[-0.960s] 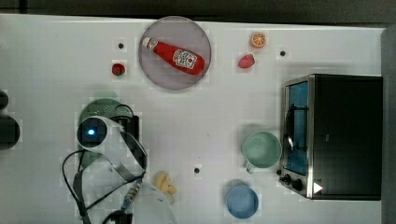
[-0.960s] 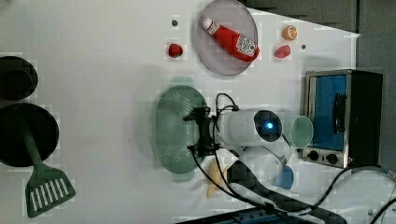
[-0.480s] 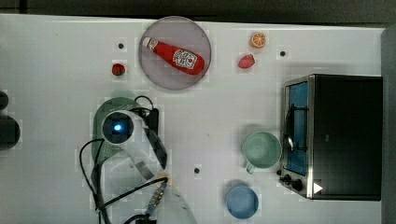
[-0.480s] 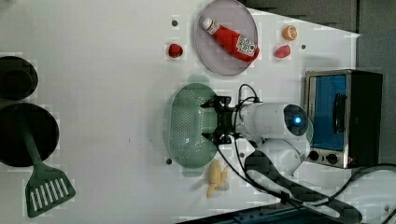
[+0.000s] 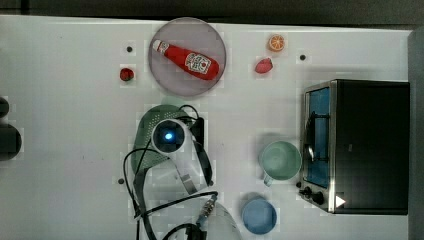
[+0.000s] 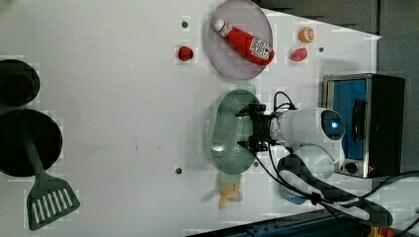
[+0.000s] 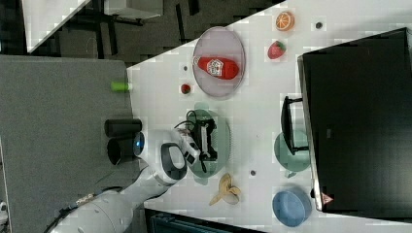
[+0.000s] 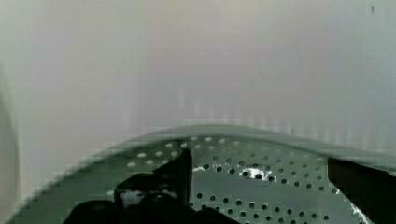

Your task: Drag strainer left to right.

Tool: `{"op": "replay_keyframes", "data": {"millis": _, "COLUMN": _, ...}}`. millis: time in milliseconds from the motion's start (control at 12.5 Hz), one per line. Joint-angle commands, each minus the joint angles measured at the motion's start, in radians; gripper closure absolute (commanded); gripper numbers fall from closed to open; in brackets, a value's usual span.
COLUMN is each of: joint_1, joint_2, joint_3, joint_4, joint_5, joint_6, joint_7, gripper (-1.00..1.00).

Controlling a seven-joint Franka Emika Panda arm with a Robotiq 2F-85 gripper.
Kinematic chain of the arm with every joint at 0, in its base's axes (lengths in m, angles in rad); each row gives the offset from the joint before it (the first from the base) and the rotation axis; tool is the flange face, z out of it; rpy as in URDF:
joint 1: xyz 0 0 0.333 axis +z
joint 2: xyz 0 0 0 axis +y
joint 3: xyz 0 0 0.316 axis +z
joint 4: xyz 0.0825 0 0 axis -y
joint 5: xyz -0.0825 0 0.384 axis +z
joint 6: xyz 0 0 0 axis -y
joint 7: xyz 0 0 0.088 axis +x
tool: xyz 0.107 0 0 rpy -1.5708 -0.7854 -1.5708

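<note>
White rounded arm (image 6: pixel 316 148), glowing blue light (image 6: pixel 334 124), black hand (image 6: pixel 258 129), looping black cables (image 5: pixel 137 185)

You see ketchup bottle (image 5: pixel 188 60) lying on round plate (image 5: pixel 165 80); mug (image 5: pixel 280 160) just beside toaster oven (image 5: pixel 367 145); blue bowl (image 5: pixel 259 216) near mug; spatula (image 6: pixel 45 190) well apart.

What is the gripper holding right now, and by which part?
The gripper is inside the pale mint-green perforated plastic strainer, fingers spread near its rim on the left view's right; it is open, not clamping anything.
</note>
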Motion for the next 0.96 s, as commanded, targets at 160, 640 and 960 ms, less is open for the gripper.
{"op": "replay_keyframes", "data": {"millis": 160, "joint_1": -0.01, "joint_2": -0.045, "joint_3": -0.118, "joint_4": 0.002, "joint_5": 0.016, "joint_6": -0.012, "joint_7": -0.162, "gripper": -1.0}}
{"op": "replay_keyframes", "data": {"millis": 640, "joint_1": -0.017, "joint_2": -0.045, "joint_3": -0.256, "joint_4": 0.003, "joint_5": 0.016, "joint_6": 0.013, "joint_7": -0.289, "gripper": -1.0}}
{"op": "replay_keyframes", "data": {"millis": 960, "joint_1": -0.019, "joint_2": -0.045, "joint_3": -0.323, "joint_4": 0.003, "joint_5": 0.016, "joint_6": 0.026, "joint_7": -0.334, "gripper": -1.0}}
